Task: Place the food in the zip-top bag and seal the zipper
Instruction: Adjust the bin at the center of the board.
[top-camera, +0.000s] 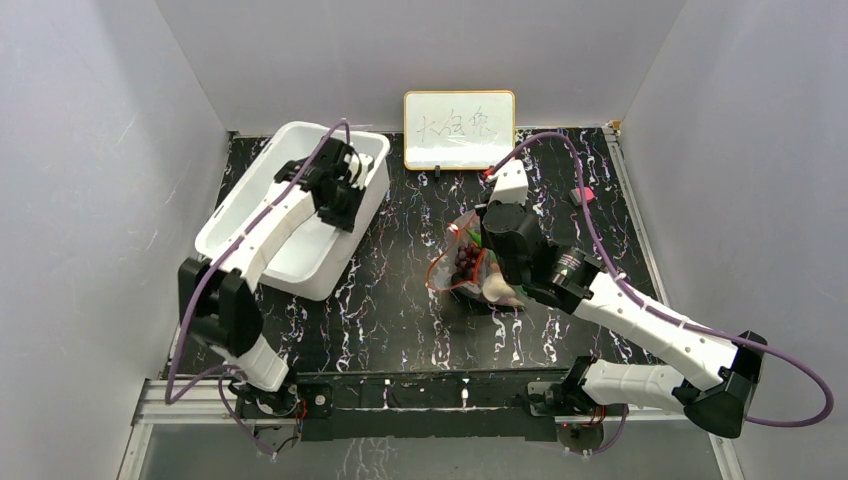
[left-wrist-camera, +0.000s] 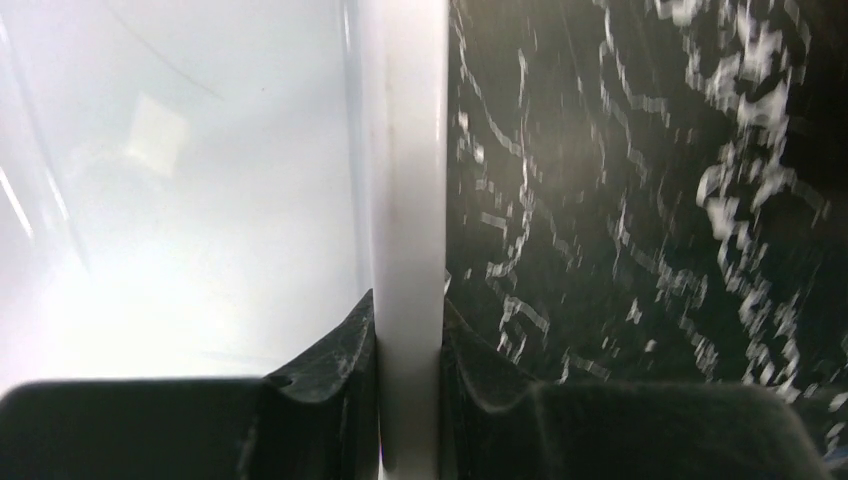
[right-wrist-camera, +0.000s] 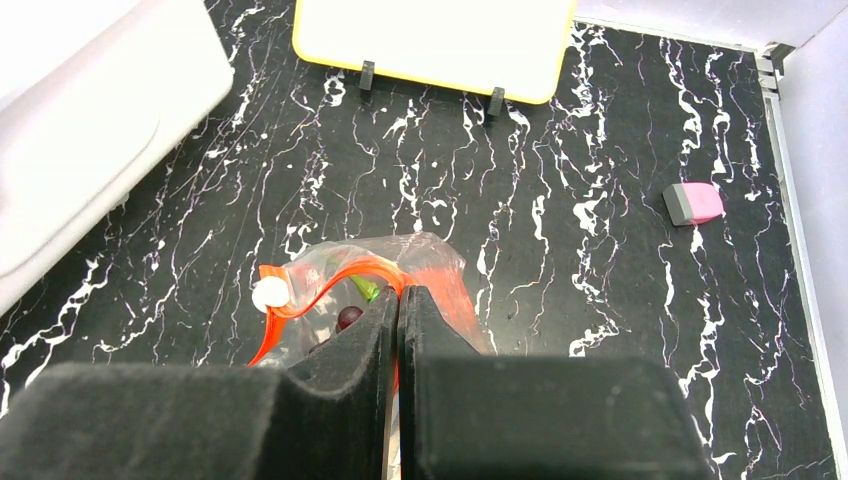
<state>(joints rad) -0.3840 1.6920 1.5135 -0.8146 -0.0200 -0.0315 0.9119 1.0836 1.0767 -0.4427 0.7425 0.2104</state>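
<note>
The zip-top bag (top-camera: 460, 232) lies crumpled mid-table, its mouth gaping. Inside it I see food: a dark red grape bunch (top-camera: 466, 262), a pale round bulb and a green bit (right-wrist-camera: 366, 290). The red-orange zipper (right-wrist-camera: 330, 285) curves along the mouth, with a white round tab (right-wrist-camera: 269, 294) at its left end. My right gripper (right-wrist-camera: 400, 300) is shut on the bag's mouth edge at the zipper. My left gripper (left-wrist-camera: 410, 330) is shut on the upright wall (left-wrist-camera: 410, 200) of the white bin, one finger inside and one outside. In the top view the left gripper (top-camera: 345, 200) sits at the bin's right side.
The white bin (top-camera: 290, 135) stands at the back left. A small whiteboard (top-camera: 459, 130) with writing stands upright at the back centre. A pink eraser (right-wrist-camera: 693, 203) lies on the black marbled table at the right. A metal rail (right-wrist-camera: 790, 200) runs along the table's right edge.
</note>
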